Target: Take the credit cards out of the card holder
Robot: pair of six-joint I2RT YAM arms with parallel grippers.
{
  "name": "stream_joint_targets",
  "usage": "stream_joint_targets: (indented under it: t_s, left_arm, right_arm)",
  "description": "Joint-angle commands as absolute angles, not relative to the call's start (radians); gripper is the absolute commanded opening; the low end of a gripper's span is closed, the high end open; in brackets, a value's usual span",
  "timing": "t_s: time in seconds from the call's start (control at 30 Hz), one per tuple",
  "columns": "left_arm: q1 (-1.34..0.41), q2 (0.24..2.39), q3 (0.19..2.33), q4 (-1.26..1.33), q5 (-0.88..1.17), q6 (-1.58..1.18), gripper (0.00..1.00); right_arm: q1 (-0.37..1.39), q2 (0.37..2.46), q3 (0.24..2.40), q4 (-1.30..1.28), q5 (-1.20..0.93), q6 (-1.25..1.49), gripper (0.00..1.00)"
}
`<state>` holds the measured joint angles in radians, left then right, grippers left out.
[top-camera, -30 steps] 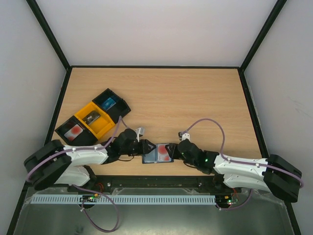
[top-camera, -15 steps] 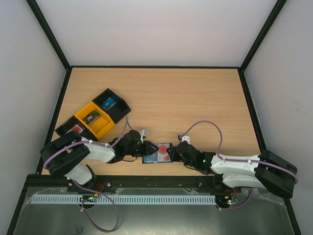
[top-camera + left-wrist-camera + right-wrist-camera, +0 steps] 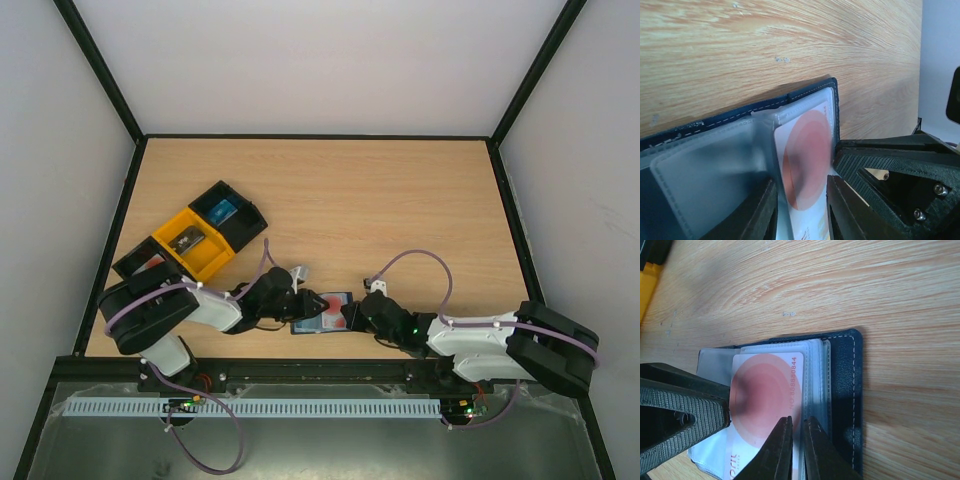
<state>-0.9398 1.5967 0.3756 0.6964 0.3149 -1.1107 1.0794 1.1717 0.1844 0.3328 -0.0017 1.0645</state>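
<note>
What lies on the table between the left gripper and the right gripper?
The open card holder, a pinkish-red card showing in it; the top view shows this.

Bright, even, diffuse light from above. Shadows on table (image 3: 400,200) soft, weak. Top view sharp; left wrist view blurred close to lens.

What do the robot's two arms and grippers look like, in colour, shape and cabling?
The left arm and the right arm have white rounded shells and black joints. A lilac cable loops along each; a green light glows on the right one. The left gripper and the right gripper are black, with tapering fingers and ribbed sides.
</note>
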Motion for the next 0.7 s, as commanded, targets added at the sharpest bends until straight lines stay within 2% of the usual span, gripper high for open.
stream_joint_targets:
  t_s: [0.0,0.27,0.67]
  left_arm:
    - [-0.953,1.619,0.392,0.688,0.319,-1.108,0.29]
    - [-0.953,1.618,0.408,0.680,0.345,-1.121,0.04]
    - [-0.919,1.440,0.355,0.521,0.316,-1.068,0.03]
  right_arm:
    - [1.075,1.184,0.148,0.330,-0.002,1.082,0.09]
    - [1.075,1.170,0.149,0.297,0.018,1.085,0.09]
    - [1.076,1.169,0.136,0.277,0.058,1.092,0.09]
